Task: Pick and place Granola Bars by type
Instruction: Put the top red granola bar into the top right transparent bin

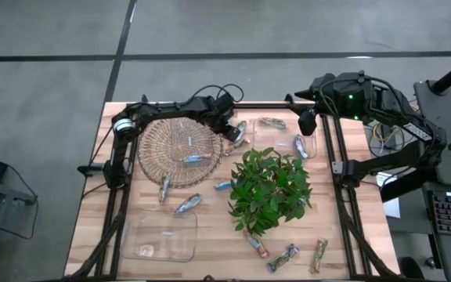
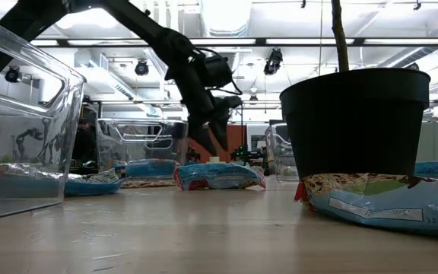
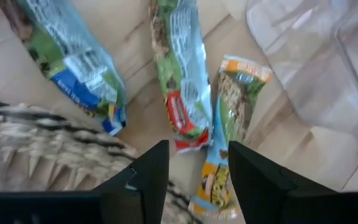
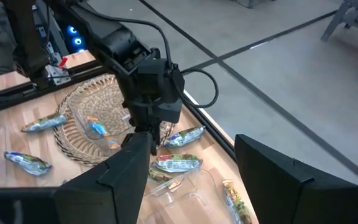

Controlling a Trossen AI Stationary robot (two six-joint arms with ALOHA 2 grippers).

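Several small foil-wrapped granola bars lie scattered on the wooden table. My left gripper [image 3: 197, 152] is open and points down just past the far right rim of the wicker basket [image 1: 177, 149], above three bars. These are a silvery-blue and green bar [image 3: 180, 74], a tan-orange bar [image 3: 232, 124] beside it, and another blue-green bar [image 3: 70, 62]. In the low view the left gripper [image 2: 215, 141] hangs above the table without touching a bar. One bar [image 1: 196, 158] lies inside the basket. My right gripper [image 1: 308, 121] waits, open, at the far right edge.
A leafy potted plant [image 1: 268, 188] stands mid-table. One clear container [image 1: 163, 235] sits at the near left, another [image 1: 284, 139] at the far right by the plant. More bars lie near the basket [image 1: 188, 204] and along the near edge [image 1: 283, 257].
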